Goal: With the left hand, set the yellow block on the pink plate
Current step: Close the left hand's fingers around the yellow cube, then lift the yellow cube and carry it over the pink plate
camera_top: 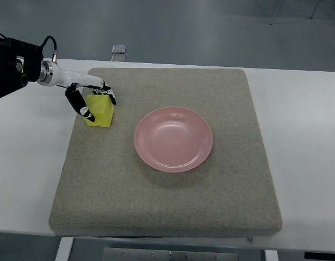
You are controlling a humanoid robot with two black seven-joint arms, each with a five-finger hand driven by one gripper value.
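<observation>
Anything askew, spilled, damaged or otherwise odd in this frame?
Nothing stands out. The pink plate sits flat and empty on the grey mat, and the left hand has its fingers around the yellow block at the mat's far left. No spills or damage are visible.

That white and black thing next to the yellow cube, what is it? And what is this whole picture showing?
That is a robot's left hand. Its arm comes in from the left side of the picture. The camera sits up high on the robot and looks down at a white table. A grey mat lies on the table. On the mat are a yellow block and an empty pink plate. The fingers reach around the block, which sits on the mat, to the left of the plate. I cannot tell if they grip it firmly yet. The robot's job is to put the block on the plate. Its other hand is out of the picture.
</observation>
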